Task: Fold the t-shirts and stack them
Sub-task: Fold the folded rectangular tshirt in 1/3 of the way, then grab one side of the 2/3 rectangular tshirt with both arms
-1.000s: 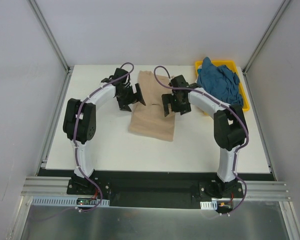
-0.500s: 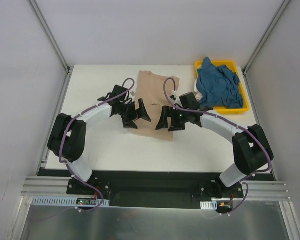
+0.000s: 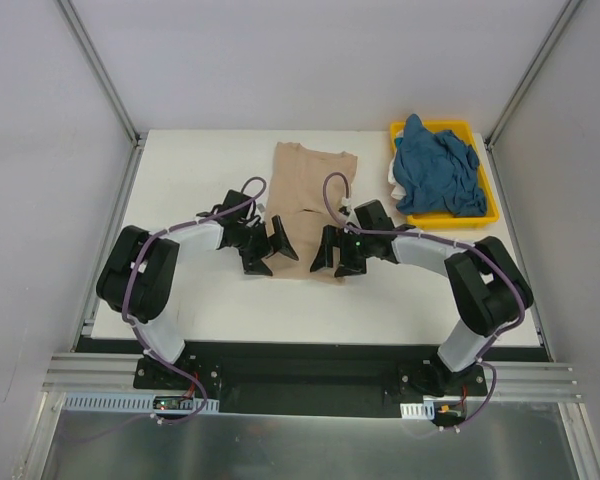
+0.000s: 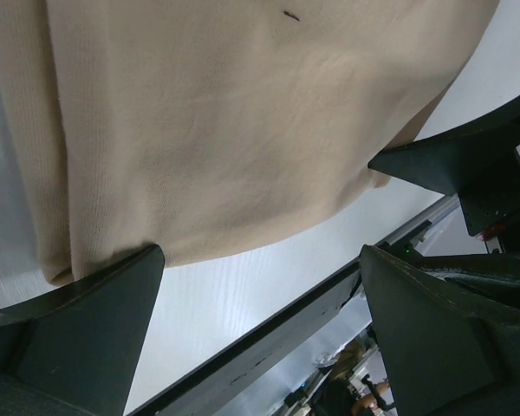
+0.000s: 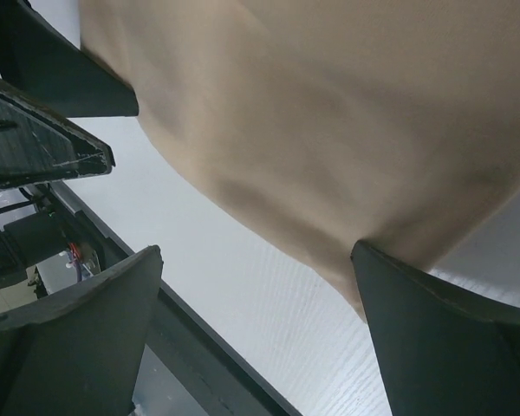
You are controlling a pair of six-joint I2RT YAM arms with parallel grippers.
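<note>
While the tray [image 3: 452,219] holds a teal t-shirt [image 3: 435,170], left end effector [image 3: 273,257] and right end effector [image 3: 335,260] gape over a tan t-shirt [image 3: 310,180].

the soft cotton t-shirt [image 3: 305,190] spread flat is a plain, even tan-beige; the left wrist view shows one tiny dark fleck [image 4: 291,15] on it. the crumpled cotton t-shirt [image 3: 438,170] is plain teal-blue, darker in its folds. the shallow plastic tray [image 3: 450,217] is bright yellow. the flat surface [image 3: 200,180] is white, with a faint fine grain up close. the left claw [image 3: 276,262] and right claw [image 3: 332,266] are matte black. the jointed arms [image 3: 195,235] are white with black joints, trailing thin purple cables [image 3: 328,190].
</note>
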